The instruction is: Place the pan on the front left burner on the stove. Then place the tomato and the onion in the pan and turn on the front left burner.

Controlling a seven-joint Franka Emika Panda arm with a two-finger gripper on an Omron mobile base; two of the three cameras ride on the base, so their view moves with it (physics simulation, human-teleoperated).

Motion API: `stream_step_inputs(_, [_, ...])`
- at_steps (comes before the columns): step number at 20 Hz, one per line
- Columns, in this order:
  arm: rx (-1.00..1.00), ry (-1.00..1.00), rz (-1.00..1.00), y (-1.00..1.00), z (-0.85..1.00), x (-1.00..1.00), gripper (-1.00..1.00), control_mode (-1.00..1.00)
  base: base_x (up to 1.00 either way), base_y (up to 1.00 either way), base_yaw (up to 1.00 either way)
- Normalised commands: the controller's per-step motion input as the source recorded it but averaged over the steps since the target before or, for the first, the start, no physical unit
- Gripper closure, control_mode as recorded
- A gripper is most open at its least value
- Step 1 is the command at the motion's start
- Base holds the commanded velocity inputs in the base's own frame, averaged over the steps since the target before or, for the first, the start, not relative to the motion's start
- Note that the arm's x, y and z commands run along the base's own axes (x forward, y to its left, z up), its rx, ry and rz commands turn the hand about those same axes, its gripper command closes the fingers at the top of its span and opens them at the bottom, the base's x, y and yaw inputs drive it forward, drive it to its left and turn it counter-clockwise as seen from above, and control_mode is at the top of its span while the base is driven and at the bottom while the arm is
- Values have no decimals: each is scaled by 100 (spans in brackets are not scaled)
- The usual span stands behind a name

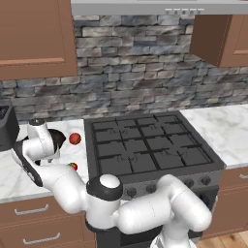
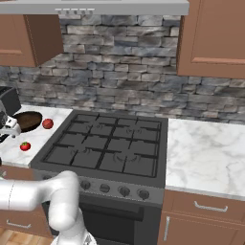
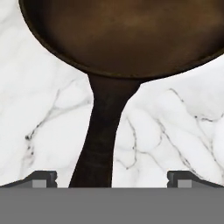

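Observation:
The pan (image 3: 127, 35) lies on the white marble counter left of the stove (image 2: 110, 143). Its long black handle (image 3: 103, 135) runs down between my fingertips (image 3: 41, 178). My gripper (image 3: 113, 179) hangs open just above the handle, one finger on each side, touching nothing. In the right base view the pan (image 2: 27, 120) sits beside the dull orange-red onion (image 2: 47, 124), with the green-capped tomato (image 2: 25, 146) nearer the counter's front. My wrist partly hides the pan (image 1: 58, 138) in the left base view, where the onion (image 1: 74, 139) and tomato (image 1: 72, 166) also lie. The front left burner (image 1: 116, 164) is bare.
A dark appliance (image 2: 7, 100) stands at the back left of the counter, close to the pan. The stove knobs (image 2: 115, 189) line the front panel. Wooden wall cabinets (image 1: 34, 38) hang overhead. More marble counter (image 2: 206, 153) lies right of the stove.

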Motion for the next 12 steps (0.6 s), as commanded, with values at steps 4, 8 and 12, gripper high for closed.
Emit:
stream_step_inputs(4, [0, 0, 0, 18, -19, 28, -100, -100, 0, 0, 0])
stream_step_inputs(8, [0, 0, 0, 20, -19, 28, -100, -100, 0, 0, 0])
stream_step_inputs(12, [0, 0, 0, 22, -17, 27, -100, -100, 0, 0, 0])
